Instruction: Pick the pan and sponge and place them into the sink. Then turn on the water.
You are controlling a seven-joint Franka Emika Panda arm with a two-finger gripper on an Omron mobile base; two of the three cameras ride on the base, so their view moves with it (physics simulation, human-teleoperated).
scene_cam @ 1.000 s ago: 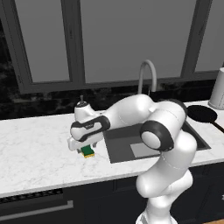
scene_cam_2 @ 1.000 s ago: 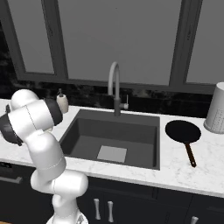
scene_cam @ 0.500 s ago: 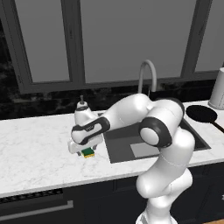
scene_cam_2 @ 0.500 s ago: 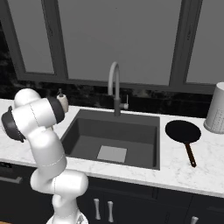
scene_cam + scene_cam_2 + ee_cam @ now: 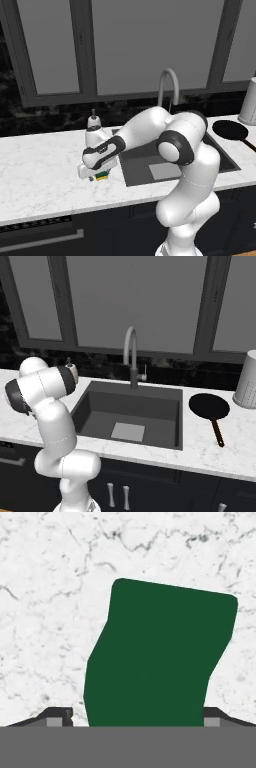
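Observation:
The sponge lies green side up on the white marble counter left of the sink. My gripper is down over it, open, one fingertip on each side of the sponge and a narrow gap at only one. In the left base view the hand covers most of the sponge, and the gripper sits low on the counter. The black pan rests on the counter right of the sink, handle toward the front; the same pan lies at the far right. No water runs from the faucet.
A white soap dispenser stands just behind my hand, near the sink's left rear corner. A pale ribbed canister stands at the far right behind the pan. Dark cabinets stand below the counter and a dark backsplash lines the back of it.
The hand has sunk a little lower over the sponge, bringing the fingers down on either side of it. Pan and sink stay as they were.

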